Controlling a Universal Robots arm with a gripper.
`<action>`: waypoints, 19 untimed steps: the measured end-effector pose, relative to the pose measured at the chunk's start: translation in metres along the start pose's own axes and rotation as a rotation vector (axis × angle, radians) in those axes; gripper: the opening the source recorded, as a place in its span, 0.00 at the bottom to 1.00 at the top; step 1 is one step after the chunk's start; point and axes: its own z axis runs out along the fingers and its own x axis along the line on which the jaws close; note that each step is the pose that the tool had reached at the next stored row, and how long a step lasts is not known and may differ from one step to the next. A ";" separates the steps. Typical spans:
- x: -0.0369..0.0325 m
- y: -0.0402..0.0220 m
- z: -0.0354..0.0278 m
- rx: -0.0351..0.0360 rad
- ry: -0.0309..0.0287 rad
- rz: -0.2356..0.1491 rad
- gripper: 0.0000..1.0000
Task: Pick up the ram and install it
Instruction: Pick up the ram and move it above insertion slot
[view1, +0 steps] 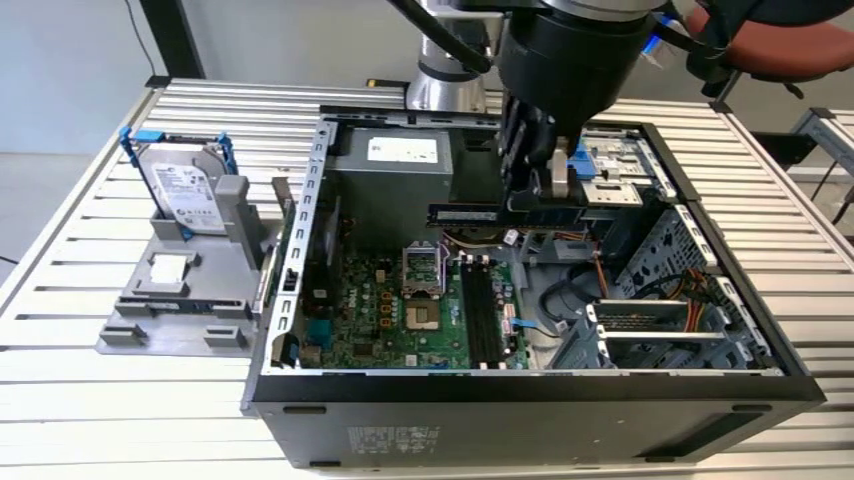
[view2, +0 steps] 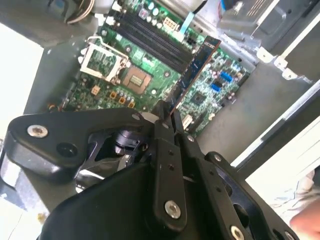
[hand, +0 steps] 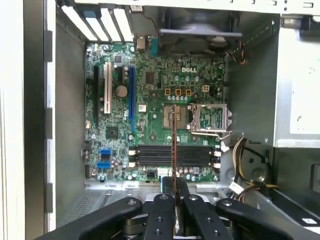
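Ram (view2: 195, 70), pinched between the jaws, hangs above the motherboard (hand: 150, 90), black slots (hand: 150, 156) and socket (hand: 210, 119).

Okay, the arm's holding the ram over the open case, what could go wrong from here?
1. The ram sticks out well past the gripper, so it may tilt or slip once it is pressed.
2. In the first wrist view it lies crosswise to the memory slots. If it is lowered unturned, it would likely jam against them.
3. The loose cables beside the slots might snag it.
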 end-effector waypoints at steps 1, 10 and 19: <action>0.0000 -0.0048 -0.0001 -0.0012 0.0001 0.000 0.00; -0.0003 -0.0394 0.0006 -0.0043 0.0001 0.004 0.00; -0.0161 -0.0284 0.0019 -0.0014 -0.0001 0.019 0.00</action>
